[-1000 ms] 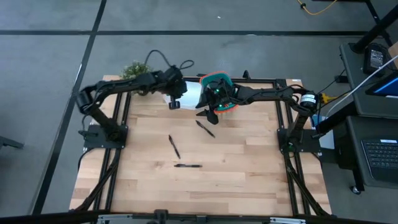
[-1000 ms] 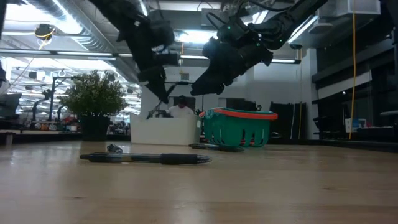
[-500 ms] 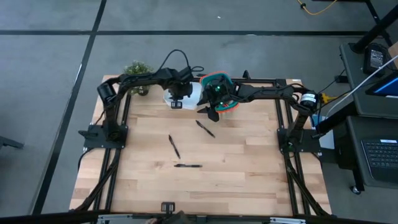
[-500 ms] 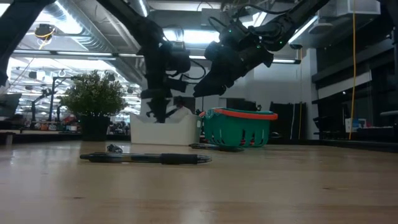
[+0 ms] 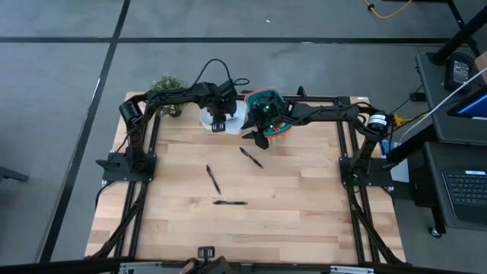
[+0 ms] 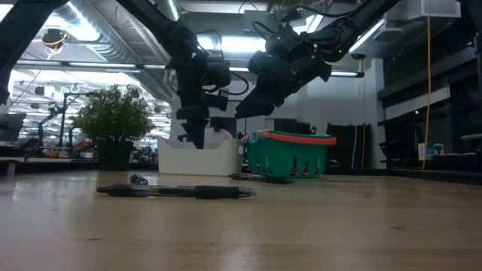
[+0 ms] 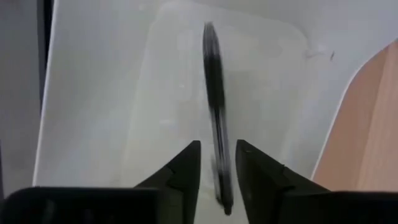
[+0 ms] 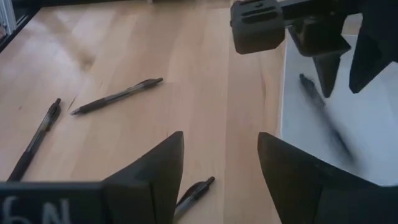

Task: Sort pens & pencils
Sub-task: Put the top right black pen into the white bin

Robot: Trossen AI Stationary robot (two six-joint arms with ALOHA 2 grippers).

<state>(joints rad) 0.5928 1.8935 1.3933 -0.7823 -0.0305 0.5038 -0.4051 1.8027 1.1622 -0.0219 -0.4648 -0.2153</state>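
My left gripper hangs open over the white bin, pointing steeply down. A black pen shows blurred between and beyond its fingertips, touching neither; the right wrist view shows that pen inside the bin, below the left gripper. My right gripper hovers open above the table beside the green basket. Three more pens lie flat on the table. The pencils are partly in view in the green basket.
A small potted plant stands at the far left corner. The green basket with its orange-red rim stands right of the white bin at the far edge. The nearest pen lies across the middle of the wooden table.
My left gripper has come down over the white bin and tipped to point more steeply down. It has let go of the pen, which now drops into the bin. My right gripper has kept still.
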